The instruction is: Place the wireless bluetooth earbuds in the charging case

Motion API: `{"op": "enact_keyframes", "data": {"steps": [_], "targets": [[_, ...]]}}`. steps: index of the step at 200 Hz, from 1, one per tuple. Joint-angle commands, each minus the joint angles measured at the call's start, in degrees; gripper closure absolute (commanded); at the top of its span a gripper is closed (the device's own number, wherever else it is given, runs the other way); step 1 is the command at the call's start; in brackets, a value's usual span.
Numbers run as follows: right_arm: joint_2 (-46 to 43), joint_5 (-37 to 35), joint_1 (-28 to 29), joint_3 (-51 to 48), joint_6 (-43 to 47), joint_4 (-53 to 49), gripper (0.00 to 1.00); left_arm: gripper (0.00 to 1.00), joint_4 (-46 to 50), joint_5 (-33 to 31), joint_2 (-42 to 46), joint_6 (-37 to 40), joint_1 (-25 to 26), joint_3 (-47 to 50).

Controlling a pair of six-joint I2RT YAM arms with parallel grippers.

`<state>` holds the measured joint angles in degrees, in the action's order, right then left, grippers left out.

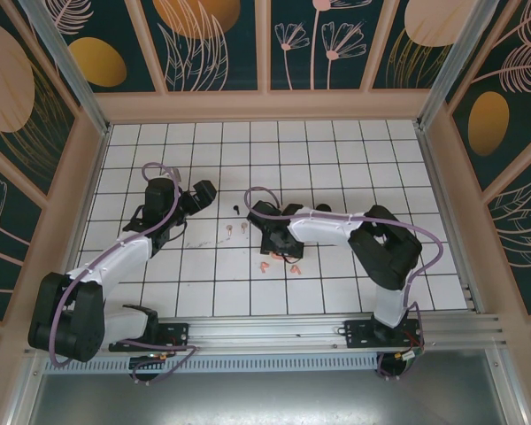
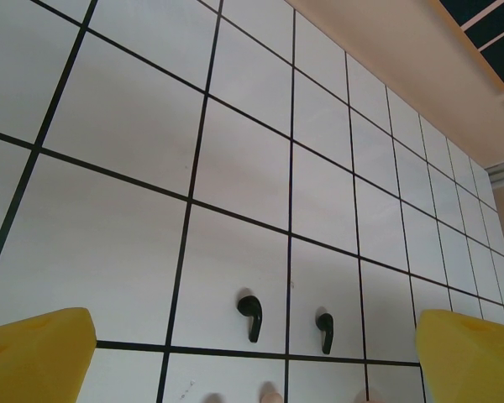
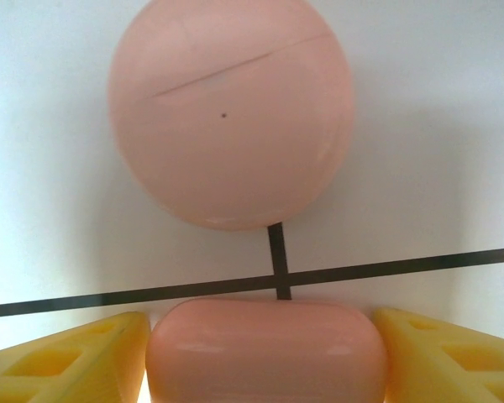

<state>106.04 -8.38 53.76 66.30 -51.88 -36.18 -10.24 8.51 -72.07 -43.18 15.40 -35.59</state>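
In the right wrist view an oblong pink charging case (image 3: pixel 267 351) lies between the yellow fingers (image 3: pixel 76 357) of my right gripper (image 3: pixel 265 361), which sit against both its ends. A second, round pink case (image 3: pixel 231 109) with a seam line rests just beyond it. Two black earbuds (image 2: pixel 251 317) (image 2: pixel 324 332) lie on the tiles ahead of my left gripper (image 2: pixel 254 359), whose jaws stand wide with nothing between them. From above, my right gripper (image 1: pixel 273 237) covers the cases. A black earbud (image 1: pixel 234 211), pale earbuds (image 1: pixel 231 228) and coral earbuds (image 1: pixel 266 265) lie around it. My left gripper (image 1: pixel 202 193) hovers to their left.
The floor is white tile with black grid lines (image 1: pixel 336 159), ringed by a low peach wall (image 1: pixel 265 106). The right arm's elbow (image 1: pixel 385 248) bulks over the right-centre tiles. Pale earbud tips (image 2: pixel 271 395) poke in at the bottom of the left wrist view.
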Motion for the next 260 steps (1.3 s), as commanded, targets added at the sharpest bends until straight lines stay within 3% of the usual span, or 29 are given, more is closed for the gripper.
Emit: {"op": "enact_keyframes", "data": {"steps": [1, 28, 80, 107, 160, 208, 260], "targets": [[1.1, 1.1, 0.8, 0.9, -1.8, -0.3, 0.30, 0.03, -1.1, -0.9, -0.8, -0.1, 0.3, -1.1], [1.2, 1.2, 0.8, 0.4, -2.1, 0.1, 0.31, 0.03, -1.1, -1.0, -1.1, -0.5, 0.3, -1.2], [0.9, 1.8, 0.9, -0.1, -1.8, 1.2, 0.48, 0.01, 2.7, 1.9, -1.8, -4.0, 0.3, -3.9], [-1.3, 1.4, 1.3, -0.4, -1.9, 1.5, 0.52, 0.01, 0.1, 5.0, 0.4, -5.6, 0.3, -2.4], [-9.2, 0.4, 0.1, 1.1, -1.6, 3.2, 0.52, 0.02, -16.3, 9.8, 4.3, -4.6, 0.3, 5.7], [-11.0, 5.6, -8.9, 4.6, -0.6, 10.7, 0.51, 0.03, -34.0, 14.2, 2.2, -6.8, 0.5, 13.5], [-7.0, 11.1, -15.1, 11.3, -3.4, 15.4, 0.51, 0.05, -47.7, 12.5, -3.4, -5.9, 8.2, 16.1]]}}
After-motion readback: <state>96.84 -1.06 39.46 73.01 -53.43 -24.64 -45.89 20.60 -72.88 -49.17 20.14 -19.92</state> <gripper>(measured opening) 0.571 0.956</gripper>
